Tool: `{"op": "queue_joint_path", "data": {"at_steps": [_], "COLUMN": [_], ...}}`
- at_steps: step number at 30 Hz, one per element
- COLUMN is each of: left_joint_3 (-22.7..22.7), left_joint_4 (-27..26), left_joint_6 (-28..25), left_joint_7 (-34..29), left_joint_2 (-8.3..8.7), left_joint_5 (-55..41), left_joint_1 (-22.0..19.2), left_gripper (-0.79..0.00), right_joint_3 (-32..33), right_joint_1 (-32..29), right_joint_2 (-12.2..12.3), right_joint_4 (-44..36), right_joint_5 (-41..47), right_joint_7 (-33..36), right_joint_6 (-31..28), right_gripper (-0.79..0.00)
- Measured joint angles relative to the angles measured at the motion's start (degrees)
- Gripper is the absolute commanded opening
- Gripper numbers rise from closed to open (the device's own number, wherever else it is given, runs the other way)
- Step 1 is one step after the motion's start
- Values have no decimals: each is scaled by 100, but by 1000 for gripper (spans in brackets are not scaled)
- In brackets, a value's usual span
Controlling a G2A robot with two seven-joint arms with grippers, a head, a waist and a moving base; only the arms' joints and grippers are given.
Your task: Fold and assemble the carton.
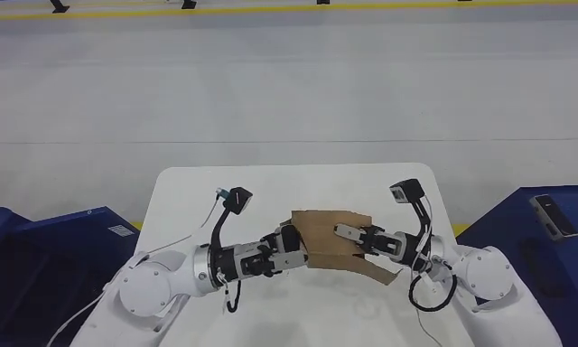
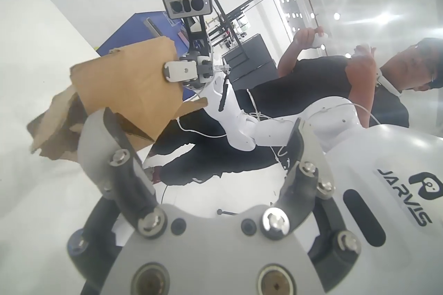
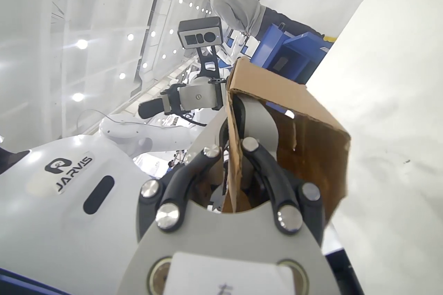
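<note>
In the lower middle of the top view, the left claw (image 1: 291,247) is gaping wide and gripping nothing. Just to its right the half-opened carton (image 1: 330,231) is stretching crosswise over the white table (image 1: 271,189), its near edge brushing one finger. At the carton's right end, the right claw (image 1: 349,232) is pinching a cardboard wall, so the left arm is probably facing the free end.
</note>
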Motion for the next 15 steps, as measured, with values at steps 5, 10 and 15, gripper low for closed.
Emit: {"op": "queue_joint_path", "data": {"at_steps": [5, 10, 15], "left_joint_3": [-43, -77, -57], "left_joint_4": [-2, 52, 72], "left_joint_6": [29, 60, 65], "left_joint_7": [9, 10, -15], "left_joint_2": [2, 4, 0], "left_joint_5": [-27, -31, -70], "left_joint_1": [-3, -13, -18], "left_gripper": [0, 0, 0], "right_joint_3": [-31, -22, 26], "right_joint_1": [-49, -58, -65], "right_joint_2": [-5, -2, -2], "right_joint_4": [-79, -118, -122], "right_joint_5": [-129, -117, -14], "right_joint_7": [-134, -147, -215], "right_joint_6": [-151, -171, -245], "right_gripper": [-785, -785, -785]}}
